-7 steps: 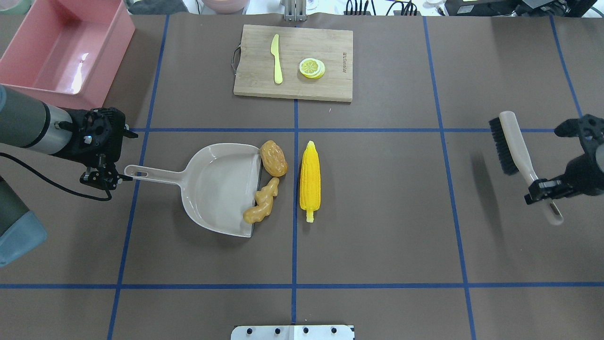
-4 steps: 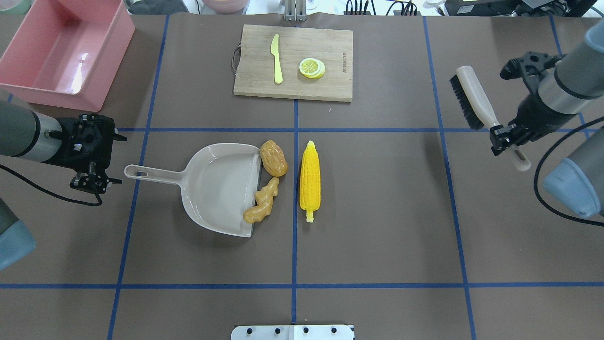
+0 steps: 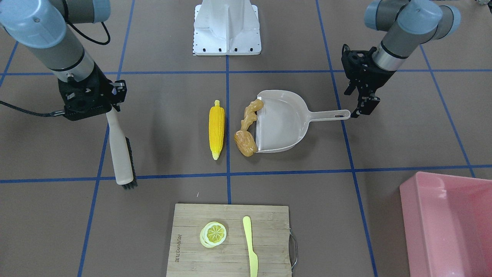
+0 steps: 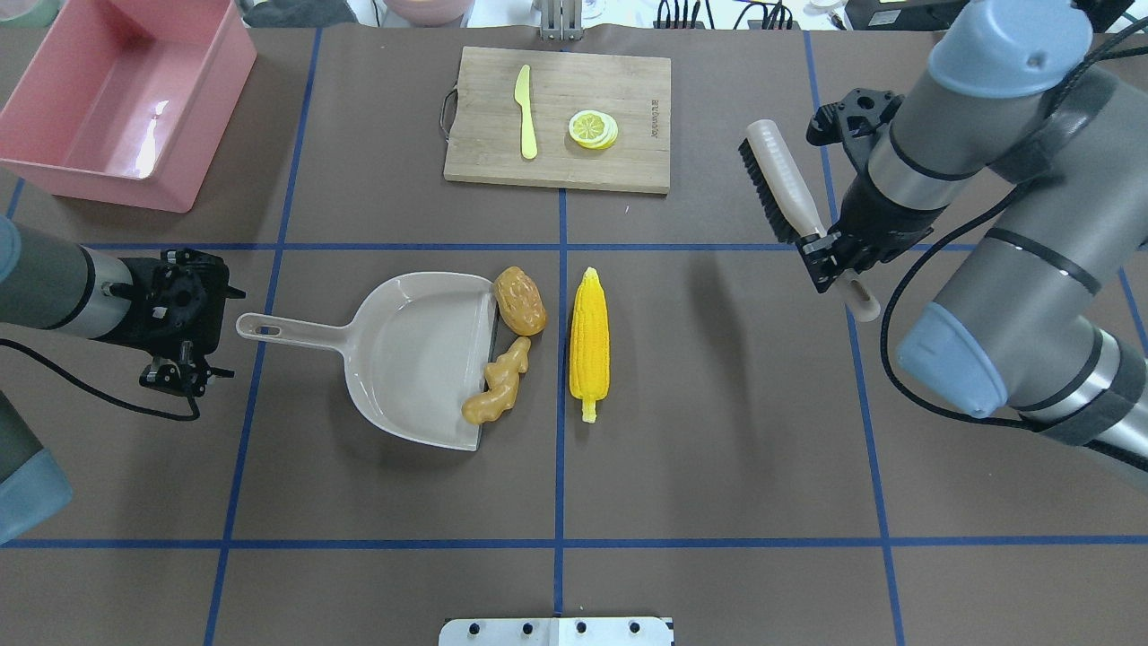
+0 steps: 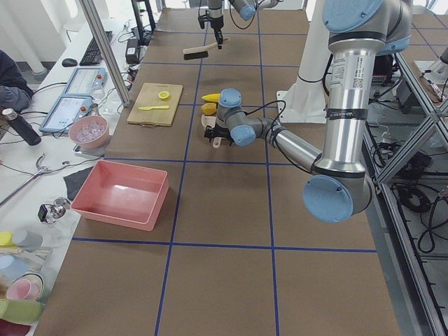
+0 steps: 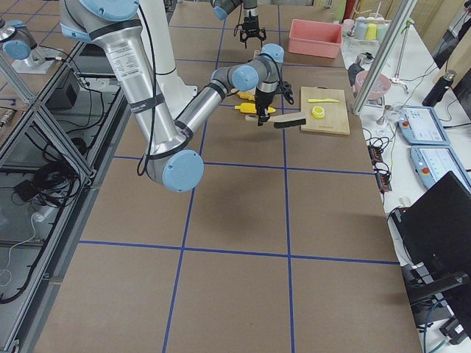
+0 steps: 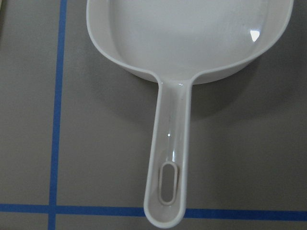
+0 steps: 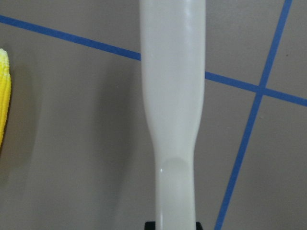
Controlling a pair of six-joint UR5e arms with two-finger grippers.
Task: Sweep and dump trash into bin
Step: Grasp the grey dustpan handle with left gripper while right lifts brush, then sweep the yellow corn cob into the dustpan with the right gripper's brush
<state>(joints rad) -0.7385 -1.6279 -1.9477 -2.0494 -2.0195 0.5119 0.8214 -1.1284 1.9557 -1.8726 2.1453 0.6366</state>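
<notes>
The yellow corn cob (image 4: 589, 344) lies on the table just right of the beige dustpan (image 4: 413, 359). The tan ginger root (image 4: 498, 386) and the brown potato-like lump (image 4: 520, 301) rest at the dustpan's open lip. The pink bin (image 4: 117, 99) stands at the far left corner. My left gripper (image 4: 179, 375) hangs empty and looks open, just left of the dustpan handle (image 7: 168, 158). My right gripper (image 4: 830, 260) is shut on the handle of a black-bristled brush (image 4: 785, 188), held above the table right of the corn. The corn's edge shows in the right wrist view (image 8: 4, 96).
A wooden cutting board (image 4: 556, 121) at the far middle carries a pale yellow knife (image 4: 526, 112) and a lemon slice (image 4: 593, 129). Blue tape lines cross the brown table. The robot base plate (image 4: 556, 631) is at the near edge.
My right arm has carried the brush leftward from the table's right edge toward the corn. My left gripper has drifted slightly back from the dustpan handle's end.
</notes>
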